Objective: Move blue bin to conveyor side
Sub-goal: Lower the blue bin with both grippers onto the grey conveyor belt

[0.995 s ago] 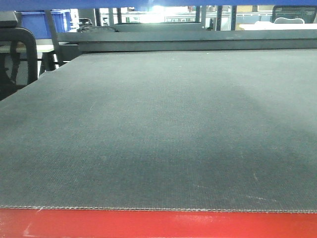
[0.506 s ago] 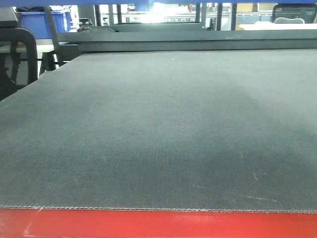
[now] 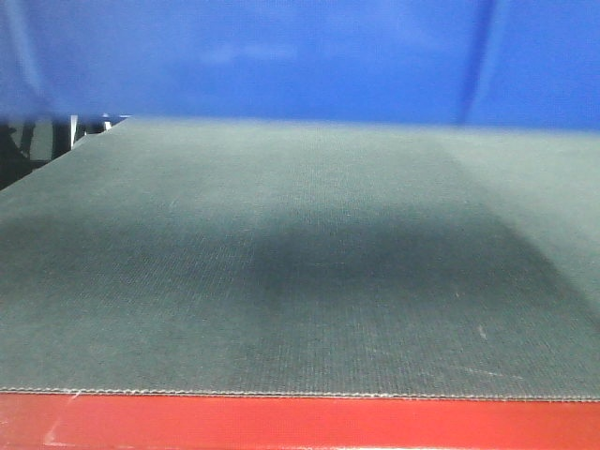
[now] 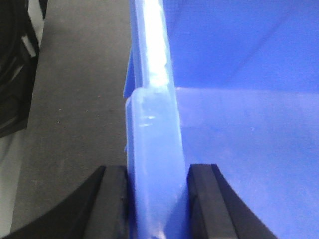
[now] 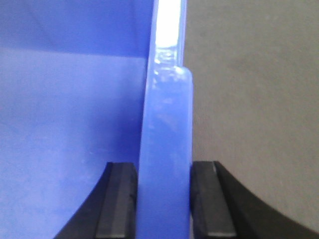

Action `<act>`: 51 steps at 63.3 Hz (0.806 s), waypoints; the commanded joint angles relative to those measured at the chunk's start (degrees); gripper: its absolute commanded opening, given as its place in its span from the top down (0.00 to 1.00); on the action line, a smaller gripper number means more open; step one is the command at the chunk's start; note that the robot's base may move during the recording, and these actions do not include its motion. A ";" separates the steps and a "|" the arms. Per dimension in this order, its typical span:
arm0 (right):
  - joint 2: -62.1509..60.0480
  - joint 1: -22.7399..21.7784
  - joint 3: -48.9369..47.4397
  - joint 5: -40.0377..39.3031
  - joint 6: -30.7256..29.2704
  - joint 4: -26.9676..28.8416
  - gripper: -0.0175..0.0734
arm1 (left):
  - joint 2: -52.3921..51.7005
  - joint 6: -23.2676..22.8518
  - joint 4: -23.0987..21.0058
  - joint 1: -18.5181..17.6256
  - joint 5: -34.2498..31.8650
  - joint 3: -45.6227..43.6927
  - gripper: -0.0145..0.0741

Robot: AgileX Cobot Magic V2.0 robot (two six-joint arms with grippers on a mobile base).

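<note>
dark grey-green woven belt (image 3: 300, 281) fills the front view, edged on its near side by a red frame (image 3: 300, 424). over the belt's far end the bin (image 3: 300, 56) spans the view as a blurred blue wall. i cannot tell whether its base touches the belt or hangs just above it, though a soft shadow lies on the belt in front of it.

the left gripper (image 4: 157, 199) is clamped on the bin's rim (image 4: 154, 124), with one black finger (image 4: 112, 199) on the outer face and the other inside. the right gripper (image 5: 164, 199) pinches the opposite rim the same way, and the belt's grey weave shows beside each outer wall. holding two opposite walls likely keeps such a wide crate level and shares its weight. the thick rim probably gives the pads more to bite on than the smooth walls below would.

the bin is glossy blue plastic, with a bright highlight running along the top of the rim. a small step marks where the rim thickens under the fingers. the inner walls look plain and smooth, and no contents show in the parts visible. it sits over the belt rather than beside it, so i judge the carry unfinished.
</note>
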 commanded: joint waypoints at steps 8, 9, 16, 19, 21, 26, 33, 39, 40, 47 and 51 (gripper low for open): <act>5.36 -0.07 -0.82 -8.21 -0.32 -0.59 0.89 | 5.93 0.48 -2.62 -0.58 -6.64 -0.89 0.86; 5.80 -0.07 -0.82 -8.22 -0.32 -0.59 0.89 | 6.37 0.48 -2.62 -0.72 -6.93 -0.89 0.86; 8.17 -0.47 -0.30 -9.36 -0.32 -0.59 0.89 | 8.98 0.48 -2.62 -2.58 -8.72 -0.89 0.86; 8.86 -1.03 -0.32 -9.56 -0.32 -0.59 0.89 | 9.71 0.48 -2.62 -3.53 -9.31 -0.89 0.86; 9.15 -1.32 -0.32 -9.74 -0.32 -0.59 0.89 | 10.22 0.48 -2.49 -4.11 -9.78 -0.89 0.86; 9.82 -2.39 -0.32 -10.41 -0.32 -0.59 0.89 | 11.53 0.48 -1.63 -5.59 -10.85 -0.89 0.86; 10.45 -4.15 -0.32 -11.38 -0.32 -0.59 0.89 | 13.13 0.48 -0.70 -6.73 -11.35 -0.89 0.86; 11.13 -4.35 -0.32 -11.70 -1.44 -0.59 0.89 | 14.19 0.37 -0.40 -7.00 -11.35 -0.89 0.86; 11.16 -4.35 -0.32 -11.82 -1.56 -0.59 0.89 | 14.33 0.37 -0.29 -7.00 -11.35 -0.89 0.86; 12.02 -4.35 -0.32 -13.59 -1.69 -0.59 0.89 | 15.37 0.37 0.67 -7.00 -11.35 -0.89 0.86; 12.54 -4.35 -0.32 -14.33 -1.69 -0.01 0.89 | 15.81 0.37 0.95 -7.00 -11.35 -0.89 0.86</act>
